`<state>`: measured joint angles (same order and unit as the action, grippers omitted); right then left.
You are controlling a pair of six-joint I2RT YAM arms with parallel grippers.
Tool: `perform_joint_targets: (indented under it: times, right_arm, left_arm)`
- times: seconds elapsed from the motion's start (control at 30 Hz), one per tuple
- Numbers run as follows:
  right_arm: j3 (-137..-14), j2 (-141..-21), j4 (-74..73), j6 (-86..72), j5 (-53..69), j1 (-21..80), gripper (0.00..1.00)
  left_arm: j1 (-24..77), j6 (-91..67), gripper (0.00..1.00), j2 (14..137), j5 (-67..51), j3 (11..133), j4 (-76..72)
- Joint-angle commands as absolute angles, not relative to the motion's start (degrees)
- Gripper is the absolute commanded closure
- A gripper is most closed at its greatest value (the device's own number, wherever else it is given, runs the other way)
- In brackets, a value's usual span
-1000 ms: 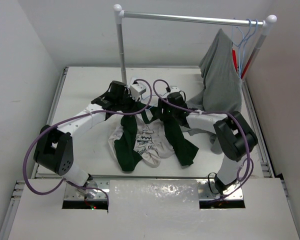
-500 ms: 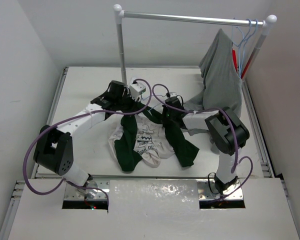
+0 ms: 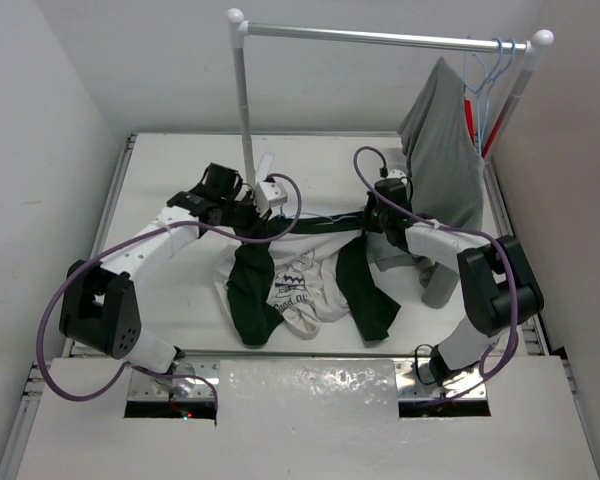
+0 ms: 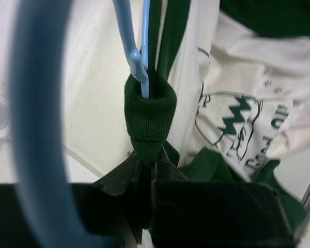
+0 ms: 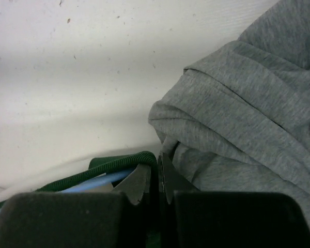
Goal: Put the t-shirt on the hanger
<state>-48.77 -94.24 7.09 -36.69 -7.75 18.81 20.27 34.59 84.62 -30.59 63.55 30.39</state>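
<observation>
Top external view shows the two arms reaching toward each other over the white table, with the t-shirt lying crumpled between them, print side up, and its green collar drawn into a taut line from one gripper to the other. That stretch looks meant to hold the neck opening wide so the hanger can work its way inside.

The left gripper has its fingers pressed together on a bunched fold of collar, and the pale-blue wire runs straight down into that fold. The right gripper is likewise pinched shut on the collar's far edge, with a strip of blue wire just beside it. Most of the hanger is hidden under cloth, so I cannot tell how far in it sits.

A grey shirt droops from the rail at the back right, its hem touching the table close to the right gripper. A red hanger hangs behind it. Plain white walls close in the table on three sides.
</observation>
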Motion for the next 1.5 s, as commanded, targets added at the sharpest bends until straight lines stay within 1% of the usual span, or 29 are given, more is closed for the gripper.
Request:
perform_joint_targets:
  times: [0.0,0.07,0.1,0.2,0.23,0.27,0.3,0.4,0.43,0.5,0.53,0.57,0.6,0.63,0.67,0.7,0.73,0.83,0.87,0.9,0.97,1.03,1.17,1.23,1.33,1.4,1.43,1.47]
  right_arm:
    - [-50.54,-93.34,1.05,-32.25,-19.60,15.30,1.00]
    - [-48.71,-92.64,2.28,-34.35,-15.15,12.24,1.00]
    - [-47.56,-92.03,5.85,-34.63,-14.33,11.87,1.00]
    - [-45.79,-89.39,8.26,-33.14,-15.73,12.83,1.00]
    - [-46.31,-89.12,7.65,-31.92,-16.86,13.62,1.00]
    - [-48.06,-88.69,6.60,-27.99,-18.62,16.41,1.00]
    - [-49.21,-88.59,4.85,-25.43,-23.42,18.35,1.00]
    - [-52.20,-86.93,6.13,-14.44,-29.08,26.96,1.00]
    - [-51.77,-86.14,7.63,-12.15,-27.79,29.94,1.00]
    - [-49.93,-82.47,13.76,-6.52,-21.14,31.37,1.00]
    - [-47.66,-81.14,15.71,-4.85,-8.83,31.72,1.00]
    - [-46.77,-79.99,17.21,-1.70,-2.00,31.64,1.00]
    - [-46.15,-78.15,17.49,-0.37,3.90,31.64,0.93]
    - [-45.71,-77.53,16.88,2.17,12.05,31.64,0.62]
    - [-45.62,-76.82,15.92,4.11,13.52,31.64,0.46]
    - [-45.44,-75.25,13.82,4.91,13.45,31.47,0.40]
    - [-44.74,-74.28,13.36,5.88,12.40,31.03,0.30]
    - [-43.59,-70.76,12.84,7.46,15.28,29.19,0.20]
    - [-43.94,-70.32,11.87,9.47,19.64,28.92,0.20]
    - [-44.82,-70.23,7.95,10.88,21.86,28.83,0.20]
    - [-48.06,-71.45,1.97,14.05,26.71,28.92,0.27]
    - [-51.23,-74.25,-3.30,16.68,31.35,28.92,0.32]
    - [-53.96,-79.18,-8.07,18.19,37.86,28.83,0.33]
    - [-54.93,-81.72,-9.14,17.67,39.02,28.92,0.35]
    - [-53.97,-84.45,-3.63,13.90,38.50,29.00,0.40]
    - [-54.14,-85.95,-1.59,11.44,37.71,29.00,0.55]
    - [-54.49,-86.74,-1.15,10.99,37.79,29.00,0.66]
    - [-55.45,-87.88,-1.66,10.90,38.32,28.92,0.81]
  left_arm:
    - [18.72,45.08,1.00,81.57,-26.72,63.81,41.56]
    - [18.63,47.71,1.00,81.12,-25.84,63.90,44.54]
    - [18.63,48.25,1.00,81.12,-25.75,63.90,45.43]
    - [19.24,47.38,1.00,81.56,-24.26,63.90,45.80]
    - [19.60,46.24,1.00,81.56,-21.39,63.72,44.49]
    - [20.21,44.14,1.00,81.82,-19.27,63.11,41.34]
    - [22.04,43.51,1.00,82.00,-15.16,62.84,39.83]
    - [24.77,41.66,1.00,82.97,-14.23,62.93,35.25]
    - [25.13,41.05,1.00,83.40,-16.33,63.10,32.98]
    - [25.75,39.47,1.00,83.50,-19.93,63.81,30.69]
    - [25.75,38.85,1.00,83.32,-21.43,64.07,28.67]
    - [25.66,38.41,1.00,83.23,-23.36,64.59,28.22]
    - [25.75,38.41,1.00,83.15,-27.38,64.77,28.04]
    - [25.66,38.23,1.00,83.32,-29.51,65.12,28.39]
    - [25.75,38.32,1.00,83.41,-31.79,65.56,28.91]
    - [25.75,38.32,1.00,83.50,-36.25,65.74,29.44]
    - [25.75,38.76,1.00,83.58,-38.13,65.66,30.92]
    - [25.75,41.56,1.00,83.41,-43.23,65.22,33.74]
    - [25.66,42.36,1.00,83.23,-43.85,64.95,34.10]
    - [25.75,43.15,1.00,83.06,-44.73,64.86,34.54]
    - [25.66,45.87,1.00,82.88,-45.70,65.04,36.38]
    - [25.66,48.67,1.00,82.79,-47.98,65.74,38.49]
    - [25.66,48.87,1.00,82.53,-48.17,66.44,38.32]
    - [25.66,48.52,1.00,82.44,-47.64,66.53,37.97]
    - [25.66,48.69,1.00,82.53,-47.29,66.53,38.23]
    - [25.58,49.04,1.00,82.35,-47.46,66.62,38.41]
    - [25.58,49.04,1.00,82.27,-47.46,66.80,38.41]
    - [25.66,49.22,1.00,82.18,-47.20,66.88,39.10]
